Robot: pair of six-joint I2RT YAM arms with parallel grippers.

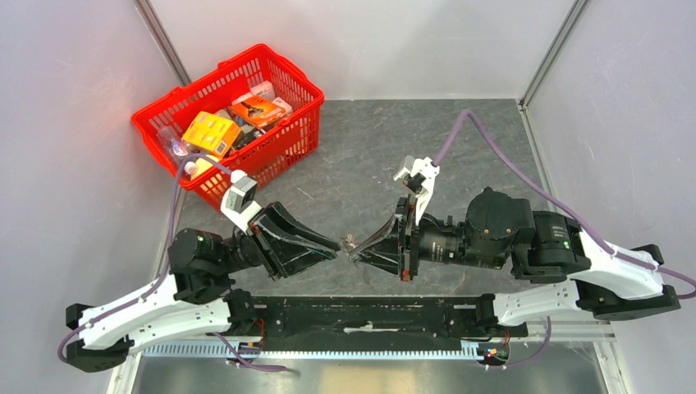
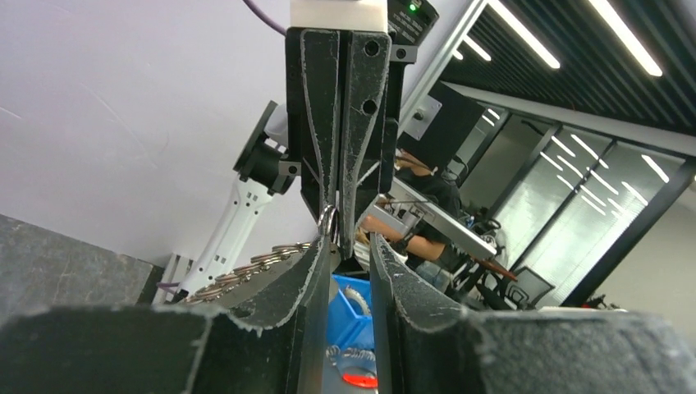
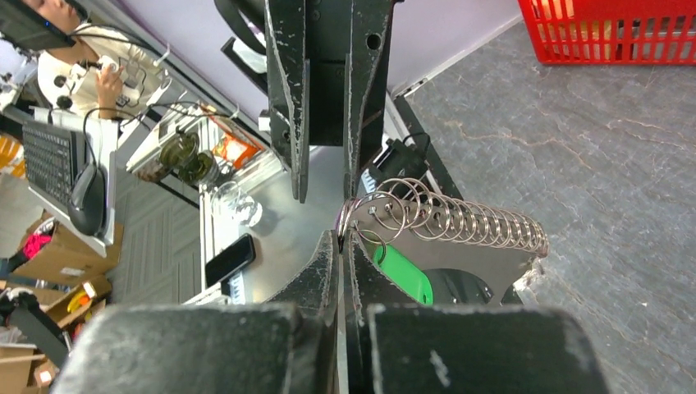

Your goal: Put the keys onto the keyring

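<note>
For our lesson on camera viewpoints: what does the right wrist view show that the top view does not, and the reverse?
Only the right wrist view: the key's green head, the keyring's row of wire loops, and the right claw shut on one loop.
Only the top view: the left arm and right arm whole, a purple cable, and the boxes inside the basket.
Both: the red basket, the grey table, and the open left claw facing the right one.

Red lattice basket (image 1: 271,148), grey veined table (image 1: 369,148), bright green key (image 3: 402,275) head (silvery keyring (image 3: 460,217)), scuffed black fingers (image 3: 316,283).
</note>
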